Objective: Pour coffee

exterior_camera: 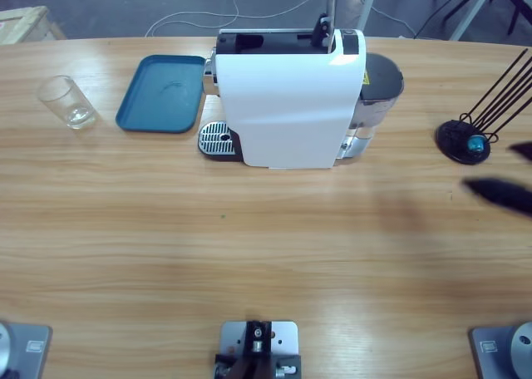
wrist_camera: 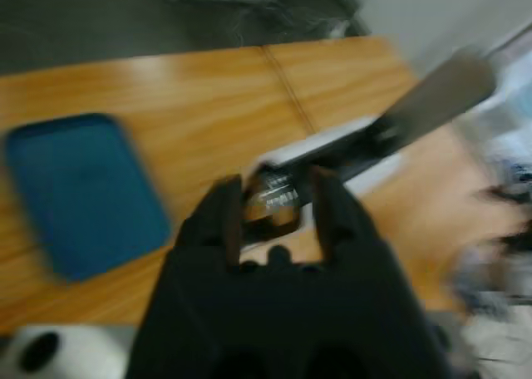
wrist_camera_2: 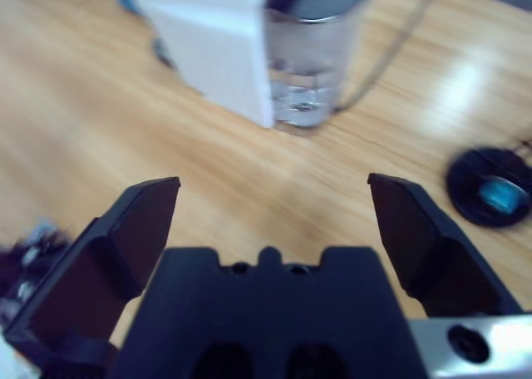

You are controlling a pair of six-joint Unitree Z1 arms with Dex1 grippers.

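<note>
Wooden table (exterior_camera: pixel 249 246) is seen from above, w/ a white boxy machine (exterior_camera: pixel 287 96) set near its far middle. A blue tray (exterior_camera: pixel 162 94) lies just left of the machine, and a clear glass tumbler (exterior_camera: pixel 68 102) stands further left, apart from the tray. A black capsule stand (exterior_camera: pixel 465 140) w/ a blue capsule in its base is placed near the right edge. A blurred black gripper tip is caught at the right edge. No coffee can be made out in the glass or elsewhere.

Left wrist view: left gripper (wrist_camera: pixel 278 217) is shown blurred above the machine's drip grate; jaws are held narrowly apart, nothing gripped.

Right wrist view: right gripper (wrist_camera_2: pixel 274 213) is spread wide, empty, pointed at the machine's clear water tank (wrist_camera_2: pixel 312 63); the capsule stand is seen at right.
</note>
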